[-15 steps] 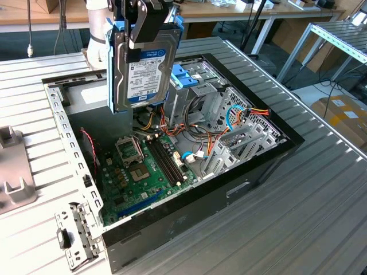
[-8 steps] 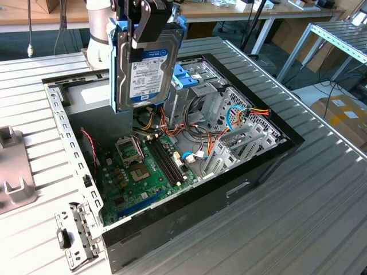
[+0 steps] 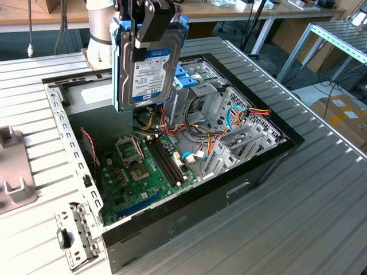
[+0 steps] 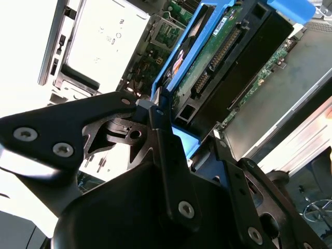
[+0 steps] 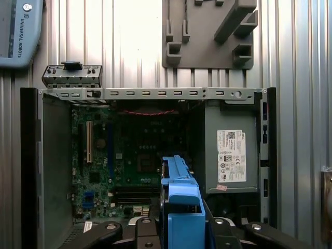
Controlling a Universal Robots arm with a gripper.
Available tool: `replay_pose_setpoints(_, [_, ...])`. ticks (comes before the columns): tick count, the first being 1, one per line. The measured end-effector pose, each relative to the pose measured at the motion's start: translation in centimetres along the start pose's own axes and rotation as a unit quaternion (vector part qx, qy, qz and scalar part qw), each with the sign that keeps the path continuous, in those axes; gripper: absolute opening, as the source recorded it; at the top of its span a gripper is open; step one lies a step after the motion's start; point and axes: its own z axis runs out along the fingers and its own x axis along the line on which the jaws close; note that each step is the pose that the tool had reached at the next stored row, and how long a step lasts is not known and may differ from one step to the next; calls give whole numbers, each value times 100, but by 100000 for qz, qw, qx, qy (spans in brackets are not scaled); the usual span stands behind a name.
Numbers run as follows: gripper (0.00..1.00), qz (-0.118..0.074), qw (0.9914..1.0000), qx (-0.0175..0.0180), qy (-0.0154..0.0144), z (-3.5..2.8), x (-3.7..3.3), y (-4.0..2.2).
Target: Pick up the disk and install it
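Aloft, our gripper (image 3: pixel 150 31) clamps the disk (image 3: pixel 149 69) on edge over the open computer case (image 3: pixel 229 192); we must steer clear of cables (image 3: pixel 202 139).

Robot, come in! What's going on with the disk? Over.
Gripper shut on the disk. Disk upright, in the air above the open computer case, not installed. Loose cables inside the case.

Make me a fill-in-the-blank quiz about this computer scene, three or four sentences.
1. The gripper holds the disk, framed by a ____ carrier.
2. The disk hangs over the open case, whose motherboard is ____.
3. The grey box in the case bears a ____ label.
Missing words: blue; green; white.
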Motion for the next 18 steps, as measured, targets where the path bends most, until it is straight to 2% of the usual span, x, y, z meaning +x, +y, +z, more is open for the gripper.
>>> replay_pose_setpoints(12, [37, 3, 100000, -15, 0, -2, -1, -88])
replay_pose_setpoints(18, [37, -1, 100000, -62, 0, -3, -2, -168])
